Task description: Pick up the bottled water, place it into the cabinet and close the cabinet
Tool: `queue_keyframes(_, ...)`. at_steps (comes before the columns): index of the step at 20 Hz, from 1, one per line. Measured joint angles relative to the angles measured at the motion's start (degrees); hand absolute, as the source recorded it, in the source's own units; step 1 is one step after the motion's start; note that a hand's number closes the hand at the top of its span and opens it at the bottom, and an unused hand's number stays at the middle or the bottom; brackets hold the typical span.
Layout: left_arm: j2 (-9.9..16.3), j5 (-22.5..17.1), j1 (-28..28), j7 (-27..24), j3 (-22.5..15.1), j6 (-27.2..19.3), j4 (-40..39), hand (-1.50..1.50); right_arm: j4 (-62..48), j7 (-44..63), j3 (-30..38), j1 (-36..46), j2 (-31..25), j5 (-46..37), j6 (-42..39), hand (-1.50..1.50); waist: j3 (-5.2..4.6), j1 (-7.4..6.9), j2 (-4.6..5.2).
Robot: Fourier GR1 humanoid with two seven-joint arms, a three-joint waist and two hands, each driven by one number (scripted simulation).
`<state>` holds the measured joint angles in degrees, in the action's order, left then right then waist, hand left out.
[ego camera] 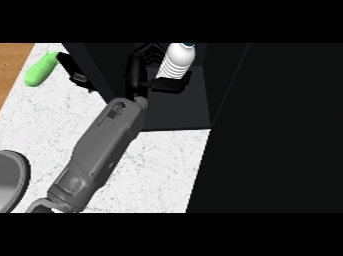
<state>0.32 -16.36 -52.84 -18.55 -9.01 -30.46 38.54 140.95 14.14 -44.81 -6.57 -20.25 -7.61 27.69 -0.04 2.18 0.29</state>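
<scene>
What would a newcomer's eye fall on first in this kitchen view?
Probably the white bottle at top centre, inside the dark cabinet, with a black hand curled round it at the end of a grey forearm. Next, the bright green object on the counter, upper left.

the bottled water [178,61] is white and ribbed with a pale blue cap, held tilted, its top leaning to the right, inside the dark cabinet [175,107], whose front is open, near its back.
</scene>
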Motion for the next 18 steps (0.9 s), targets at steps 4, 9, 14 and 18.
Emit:
queue_keyframes(4,0.24,1.54,-4.08,-1.28,1.33,-1.40,-7.58,1.50,-0.05,-1.82,-0.30,-1.21,-0.49,0.33,0.16,-1.50,0.02,0.15,0.10)
queue_keyframes(9,-0.09,3.16,-6.94,-2.80,1.83,-4.64,-15.13,1.50,0.34,-2.34,-0.27,-1.86,-1.25,0.56,0.51,-1.50,0.01,0.61,0.19)
queue_keyframes(14,0.05,2.77,-8.66,-5.30,3.45,-5.33,-21.07,1.50,0.29,-3.04,-0.50,-2.01,-1.66,0.93,0.53,-1.50,0.00,1.06,0.43)
queue_keyframes(18,0.71,2.62,-9.93,-7.24,5.26,-4.87,-24.83,1.50,0.09,-3.69,-0.38,-1.93,-1.86,1.32,0.29,-1.50,-0.01,1.30,0.66)
